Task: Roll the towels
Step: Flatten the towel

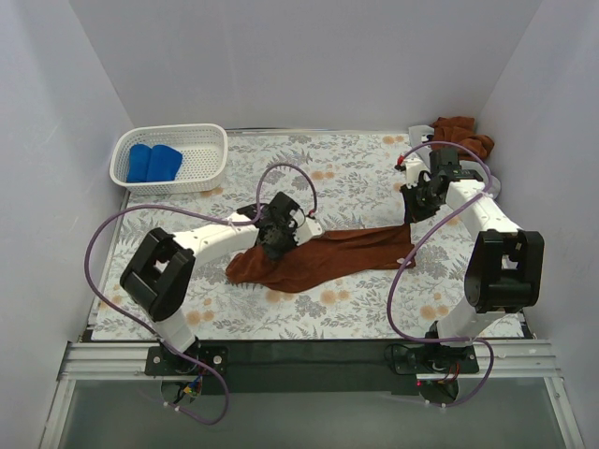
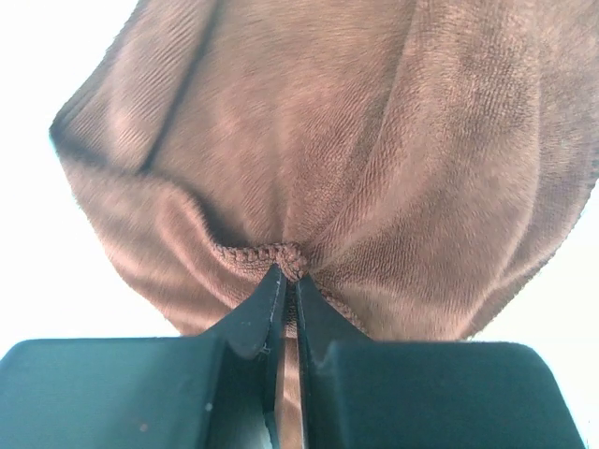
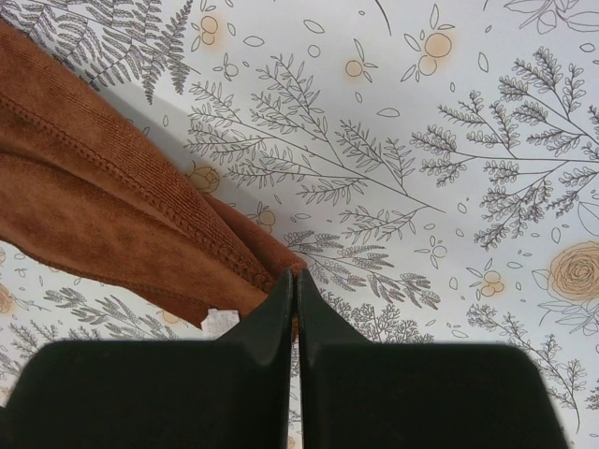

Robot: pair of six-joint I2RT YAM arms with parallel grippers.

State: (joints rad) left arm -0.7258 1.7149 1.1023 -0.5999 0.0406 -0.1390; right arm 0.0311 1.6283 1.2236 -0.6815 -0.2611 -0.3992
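Floral cloth (image 1: 356,178), grey ferns and pale orange blooms on white, covers the whole table and fills the middle of the top view. Across its middle we see the rust-brown towel (image 1: 328,257), drawn out in a long band from centre left to centre right. It is broad and bunched at its left end and narrows towards its right.

In the upper left of the top view stands a white perforated basket (image 1: 213,159). Two bright blue towels (image 1: 154,163) lie side by side in its left half. In the upper right corner a second rust-brown towel (image 1: 459,131) sits crumpled against the wall.

The left gripper (image 2: 288,281) is pinched tight on the stitched hem of the stretched towel. In the left wrist view the fabric fans out from that nip and fills much of the frame. The right gripper (image 3: 295,281) holds the other end. Its fingers are pressed together on a corner of the towel at the lower middle of the right wrist view, and the rest of the cloth runs off to the upper left. Just left of those fingers we make out a small white scrap (image 3: 220,323), perhaps a label, though the view is too close to be sure.
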